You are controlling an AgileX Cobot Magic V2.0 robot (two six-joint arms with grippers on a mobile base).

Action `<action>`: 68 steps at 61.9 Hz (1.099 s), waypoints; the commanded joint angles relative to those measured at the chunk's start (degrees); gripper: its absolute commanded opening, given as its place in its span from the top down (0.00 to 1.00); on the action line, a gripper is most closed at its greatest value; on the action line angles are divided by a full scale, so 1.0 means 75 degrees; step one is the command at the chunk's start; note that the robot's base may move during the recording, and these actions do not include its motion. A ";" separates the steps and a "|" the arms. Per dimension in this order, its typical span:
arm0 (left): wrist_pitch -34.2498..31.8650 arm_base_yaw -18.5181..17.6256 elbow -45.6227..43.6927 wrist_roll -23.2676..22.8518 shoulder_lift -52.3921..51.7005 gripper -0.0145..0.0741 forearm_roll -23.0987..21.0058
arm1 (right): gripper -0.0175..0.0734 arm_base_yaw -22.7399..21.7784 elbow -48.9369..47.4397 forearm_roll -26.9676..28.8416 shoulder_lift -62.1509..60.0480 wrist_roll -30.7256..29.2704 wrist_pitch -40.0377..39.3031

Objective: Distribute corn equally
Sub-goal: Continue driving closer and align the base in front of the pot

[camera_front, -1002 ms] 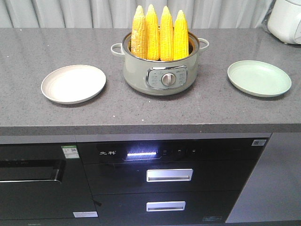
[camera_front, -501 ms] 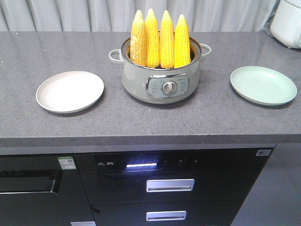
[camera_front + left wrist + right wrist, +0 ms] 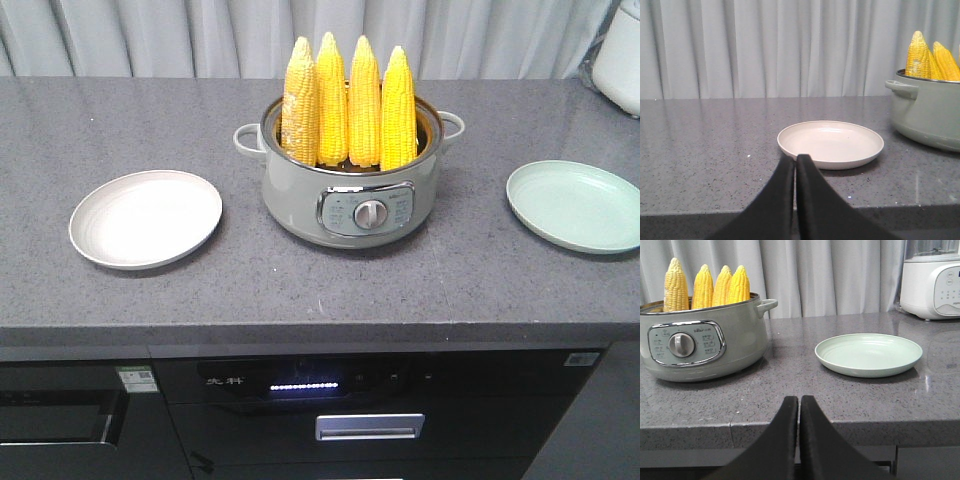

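Because the corn [image 3: 350, 100] has to be shared out evenly, the layout looks symmetrical on purpose. The grey-green pot [image 3: 300, 200] stands mid-tabletop [image 3: 300, 285], with a cream plate [image 3: 145, 215] well apart on one side and a green plate [image 3: 575, 205] well apart on the other, so each arm has its own target.

Four cobs stand upright in the pot, side by side with their points up, leaning lightly on one another and rising well above the rim. That leaves their upper halves free to be gripped. Both plates are bare, so nothing has been distributed yet; an even split would likely mean two cobs per plate.

The left tool [image 3: 795, 165] sits low at the tabletop's front edge and faces the cream plate, with its two black fingers pressed together and nothing between them. The pot's handle and two cob tips show at the right edge of that view. The right tool [image 3: 799, 402] is likewise low at the edge, fingers closed tight and empty, looking between the pot and the green plate. A white appliance [image 3: 932, 282] stands behind that plate, near the curtain [image 3: 830, 275].

Either tool would need to spread its fingers and rise to a cob before any grasp. The close packing of the cobs may make pulling out a single one awkward.
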 commanded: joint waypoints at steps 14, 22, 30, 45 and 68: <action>-0.0533 -0.0041 0.0102 -0.0056 -0.0113 0.84 -0.0014 | 0.81 -0.0041 0.0073 -0.0061 -0.0024 -0.0045 -0.0604; -0.0533 -0.0041 0.0102 -0.0056 -0.0113 0.84 -0.0014 | 0.81 -0.0041 0.0073 -0.0061 -0.0024 -0.0045 -0.0604; -0.0533 -0.0041 0.0102 -0.0056 -0.0113 0.84 -0.0014 | 0.81 -0.0041 0.0073 -0.0061 -0.0024 -0.0045 -0.0604; -0.0533 -0.0041 0.0102 -0.0056 -0.0113 0.84 -0.0014 | 0.81 -0.0041 0.0073 -0.0061 -0.0024 -0.0045 -0.0604; -0.0533 -0.0041 0.0102 -0.0056 -0.0113 0.84 -0.0014 | 0.81 -0.0041 0.0073 -0.0061 -0.0024 -0.0045 -0.0604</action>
